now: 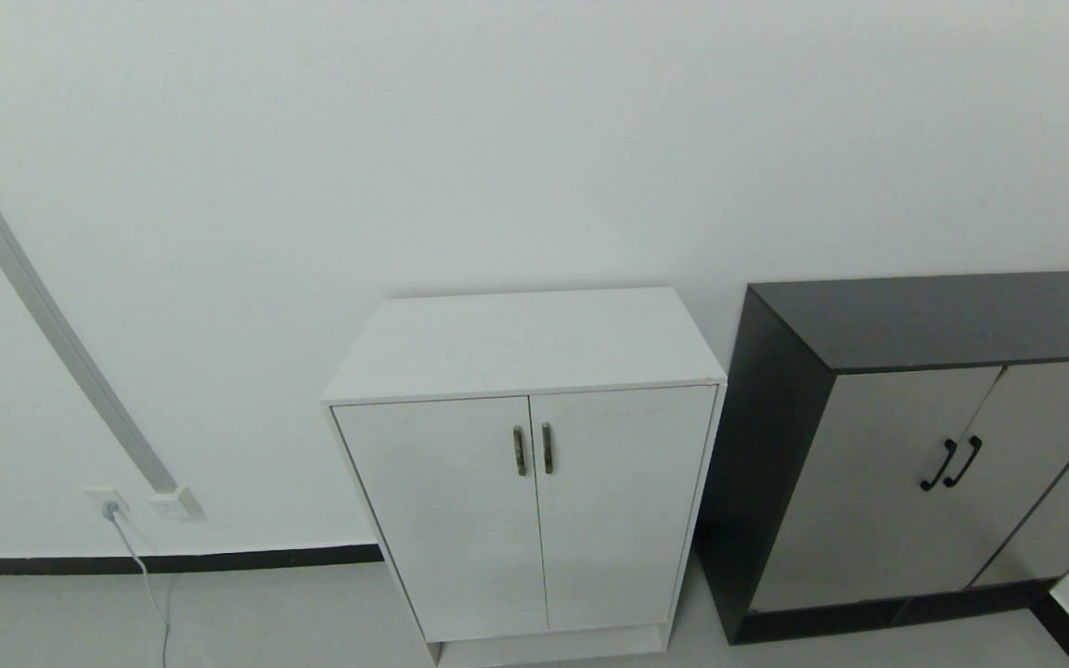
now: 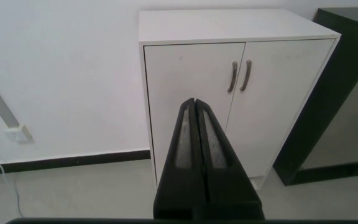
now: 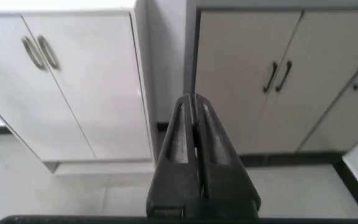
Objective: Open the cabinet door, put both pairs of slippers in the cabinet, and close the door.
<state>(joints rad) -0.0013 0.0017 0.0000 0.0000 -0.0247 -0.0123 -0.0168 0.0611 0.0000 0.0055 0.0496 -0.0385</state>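
A white two-door cabinet [image 1: 525, 482] stands against the wall with both doors closed. Two metal handles [image 1: 533, 449] sit side by side at the middle seam. In the left wrist view my left gripper [image 2: 195, 103] is shut and empty, held back from the white cabinet [image 2: 229, 93], in front of its left door. In the right wrist view my right gripper [image 3: 195, 98] is shut and empty, facing the gap between the white cabinet [image 3: 73, 87] and the dark one.
A black cabinet with grey doors [image 1: 924, 445] stands right of the white one. A wall socket with a plugged cable [image 1: 109, 508] and a slanted cable duct [image 1: 43, 306] are on the left wall. Grey floor [image 1: 219, 622] lies in front.
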